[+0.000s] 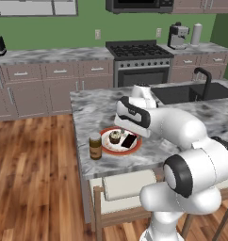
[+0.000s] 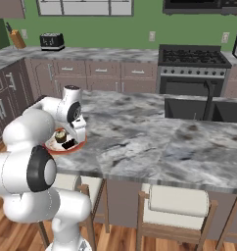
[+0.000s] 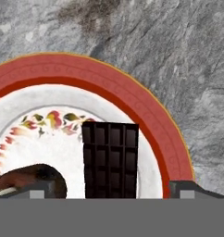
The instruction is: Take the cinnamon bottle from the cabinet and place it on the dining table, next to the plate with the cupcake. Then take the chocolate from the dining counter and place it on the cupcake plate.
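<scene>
Lying flat on plate point(image 3: 164, 134): chocolate point(image 3: 110, 159), stiff, light, brittle, grippable across long edges; gripper point(image 3: 109, 194) spread, pinching nothing.

Cupcake point(image 3: 33, 178) and chocolate point(image 3: 110, 159) cut by bottom edge.

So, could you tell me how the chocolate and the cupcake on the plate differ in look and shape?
The chocolate is a flat, nearly black rectangular bar scored into squares; the cupcake is a small rounded brown mound that stands taller. The chocolate lies flat, while the cupcake sits upright with pale frosting on top. Both rest side by side on the white centre of the red-rimmed plate.
</scene>
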Motion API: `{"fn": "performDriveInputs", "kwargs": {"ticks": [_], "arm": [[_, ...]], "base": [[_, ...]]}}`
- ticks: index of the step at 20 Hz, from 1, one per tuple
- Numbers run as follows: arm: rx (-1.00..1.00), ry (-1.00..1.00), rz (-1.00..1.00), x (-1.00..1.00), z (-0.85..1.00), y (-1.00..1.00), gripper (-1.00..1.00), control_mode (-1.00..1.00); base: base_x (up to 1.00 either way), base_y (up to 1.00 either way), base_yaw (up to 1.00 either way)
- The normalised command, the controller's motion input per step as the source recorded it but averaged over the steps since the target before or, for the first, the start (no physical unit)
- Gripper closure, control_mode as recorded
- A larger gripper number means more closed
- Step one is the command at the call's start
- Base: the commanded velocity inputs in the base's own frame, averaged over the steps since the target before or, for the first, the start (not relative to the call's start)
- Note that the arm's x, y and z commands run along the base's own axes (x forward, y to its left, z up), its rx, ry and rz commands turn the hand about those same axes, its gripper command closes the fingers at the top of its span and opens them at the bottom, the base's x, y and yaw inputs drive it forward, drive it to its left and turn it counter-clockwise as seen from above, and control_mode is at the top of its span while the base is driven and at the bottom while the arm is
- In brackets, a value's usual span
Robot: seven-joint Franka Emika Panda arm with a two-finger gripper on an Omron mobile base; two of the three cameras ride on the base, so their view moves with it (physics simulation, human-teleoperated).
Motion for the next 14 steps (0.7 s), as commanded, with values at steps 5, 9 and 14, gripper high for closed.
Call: {"fn": "performDriveInputs", "kwargs": {"ticks": [5, 9, 14], "arm": [[0.00, 0.00, -0.03, -0.19, 0.24, -0.09, -1.00, -1.00], [0.00, 0.00, -0.01, -0.37, 0.26, -0.09, -1.00, -1.00], [0.00, 0.00, 0.00, -0.56, 0.18, -0.04, -1.00, -1.00]], "base": [[0.00, 0.00, 0.00], [0.00, 0.00, 0.00], [0.00, 0.00, 0.00]]}}
